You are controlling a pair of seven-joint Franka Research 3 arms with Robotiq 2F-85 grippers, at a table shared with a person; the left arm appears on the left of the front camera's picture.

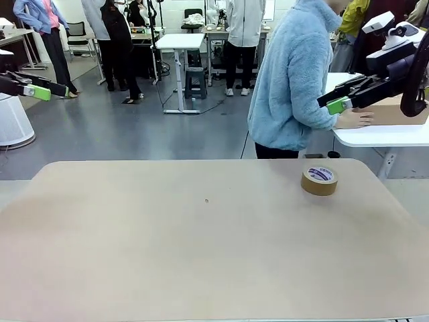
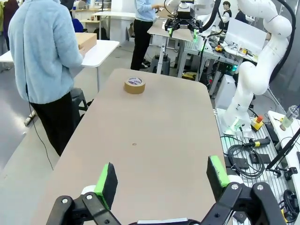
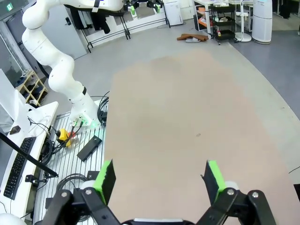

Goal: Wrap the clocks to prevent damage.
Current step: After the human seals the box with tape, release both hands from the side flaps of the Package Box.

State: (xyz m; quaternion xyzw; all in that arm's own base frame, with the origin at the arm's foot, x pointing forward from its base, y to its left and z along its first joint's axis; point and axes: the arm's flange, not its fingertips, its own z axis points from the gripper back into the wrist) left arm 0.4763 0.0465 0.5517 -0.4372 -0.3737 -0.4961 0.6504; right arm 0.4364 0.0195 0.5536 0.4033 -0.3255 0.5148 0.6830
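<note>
- Front view: my left end effector [image 1: 41,91] hangs at 9 o'clock, off the table's [image 1: 201,255] edge and above the floor. My right end effector [image 1: 339,104] hangs at 2 o'clock, beyond the far edge.
- Both have their green pads spread wide with nothing between them. The left wrist view shows this for my left end effector [image 2: 161,177] and the right wrist view for my right end effector [image 3: 159,177].
- I cannot tell from these views where the clocks are. The tan table top carries a brown tape roll [image 1: 319,180] lying flat at 2 o'clock near the far edge, and a small dark speck near the middle.
- The front view shows a person [image 1: 291,80] in a pale blue fleece at 1 o'clock, turned away. One hand [image 1: 354,119] rests against a cardboard box [image 1: 395,111] on a white side table [image 1: 382,136].
- The left wrist view takes the table lengthwise. The tape roll [image 2: 134,85] is at 12 o'clock, the person [image 2: 44,51] at 10 o'clock and the box [image 2: 86,40] beyond. My right arm [image 2: 255,70] stands at 2 o'clock over cables and a red button on the base plate, which the front view lacks.
- The right wrist view looks the other way along the bare table [image 3: 187,117]. It adds my left arm [image 3: 56,70] at 10 o'clock, and a keyboard [image 3: 18,166] at 8 o'clock.
</note>
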